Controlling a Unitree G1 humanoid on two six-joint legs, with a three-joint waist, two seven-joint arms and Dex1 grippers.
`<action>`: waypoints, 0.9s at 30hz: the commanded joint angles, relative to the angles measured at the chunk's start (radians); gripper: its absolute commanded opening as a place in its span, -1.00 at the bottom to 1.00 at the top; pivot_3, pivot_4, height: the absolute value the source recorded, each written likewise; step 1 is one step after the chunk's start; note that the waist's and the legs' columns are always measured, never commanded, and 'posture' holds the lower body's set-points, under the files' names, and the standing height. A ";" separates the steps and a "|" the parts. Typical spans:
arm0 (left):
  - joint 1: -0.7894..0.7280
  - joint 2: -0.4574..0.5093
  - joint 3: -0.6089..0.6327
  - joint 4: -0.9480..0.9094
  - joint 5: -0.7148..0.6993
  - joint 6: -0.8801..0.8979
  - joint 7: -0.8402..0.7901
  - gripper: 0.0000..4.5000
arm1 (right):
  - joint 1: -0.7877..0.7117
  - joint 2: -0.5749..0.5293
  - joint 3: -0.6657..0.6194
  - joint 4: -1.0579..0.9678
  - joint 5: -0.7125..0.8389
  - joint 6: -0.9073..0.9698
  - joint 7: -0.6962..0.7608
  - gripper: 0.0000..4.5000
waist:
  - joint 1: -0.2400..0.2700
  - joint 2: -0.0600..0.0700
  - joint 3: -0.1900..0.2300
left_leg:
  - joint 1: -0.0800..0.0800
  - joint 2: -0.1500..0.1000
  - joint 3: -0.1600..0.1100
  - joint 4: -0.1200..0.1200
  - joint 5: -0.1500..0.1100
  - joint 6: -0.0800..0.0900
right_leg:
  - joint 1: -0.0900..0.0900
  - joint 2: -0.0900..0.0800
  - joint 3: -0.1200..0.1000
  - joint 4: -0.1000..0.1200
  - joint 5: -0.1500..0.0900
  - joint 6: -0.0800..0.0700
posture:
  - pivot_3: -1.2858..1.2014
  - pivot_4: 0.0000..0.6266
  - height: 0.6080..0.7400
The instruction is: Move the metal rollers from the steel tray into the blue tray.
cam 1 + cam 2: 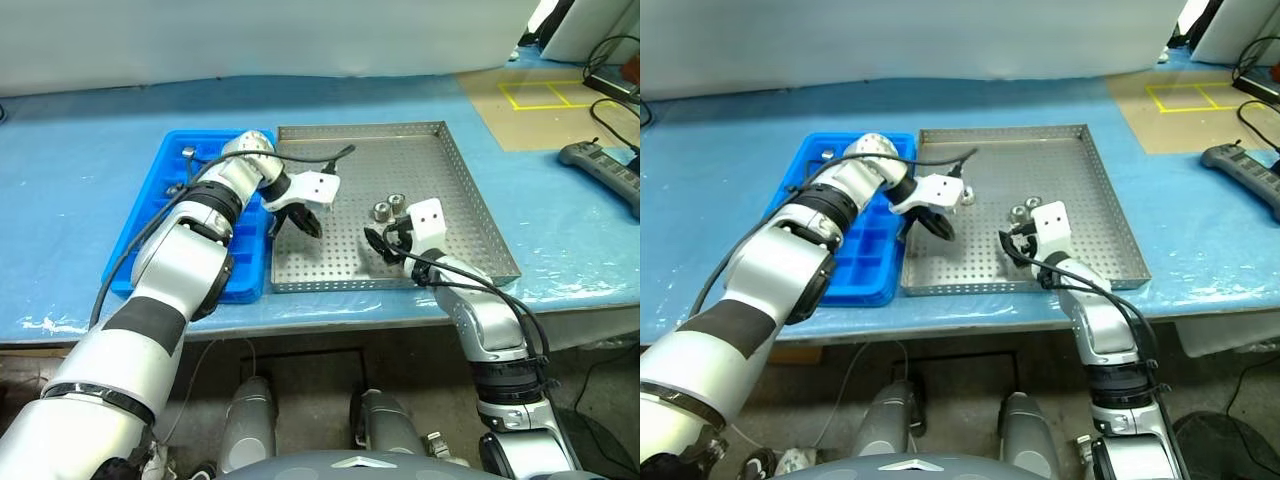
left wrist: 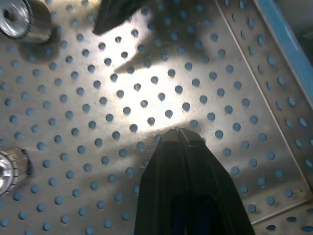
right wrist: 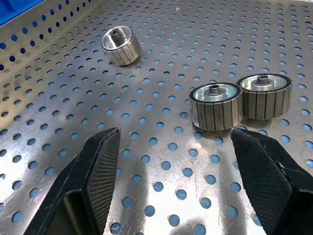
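Between pickups: left hand [image 1: 300, 222] pinched shut, empty, over steel tray [image 1: 455, 160]; right hand [image 3: 178, 171] spread wide just short of two rollers [image 3: 215, 105]. Next: advance, straddle one, close, carry to blue tray [image 1: 150, 195].

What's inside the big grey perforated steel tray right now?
Three small ribbed metal rollers lie in the perforated steel tray: a touching pair and one apart. The left arm hides some tray floor near the blue tray's edge.
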 commanded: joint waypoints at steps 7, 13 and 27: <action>-0.065 0.098 0.289 -0.089 -0.312 0.229 0.023 -0.99 | -0.063 -0.025 -0.063 -0.051 0.083 -0.054 0.092 0.66 | -0.001 0.000 0.000 | 0.000 0.001 0.007 -0.001 0.000 0.000 | -0.002 0.000 0.001 0.000 0.000 0.000 | -0.15 -0.52 1.00; 0.029 0.233 0.457 -0.177 -0.486 0.598 0.111 -0.99 | -0.098 -0.064 0.010 -0.176 0.164 -0.016 0.237 0.66 | -0.007 0.000 0.000 | 0.000 0.002 0.010 -0.002 0.000 0.000 | -0.004 0.001 0.003 0.002 0.000 0.000 | -0.16 -0.52 1.00; 0.559 0.211 0.505 -0.906 -0.694 1.008 0.435 -0.15 | -0.386 -0.019 0.080 0.321 0.066 -0.302 0.339 1.00 | 0.036 -0.004 0.002 | -0.003 0.004 0.011 0.000 0.002 -0.005 | -0.005 0.000 0.000 0.004 0.000 -0.003 | -0.01 -0.52 1.00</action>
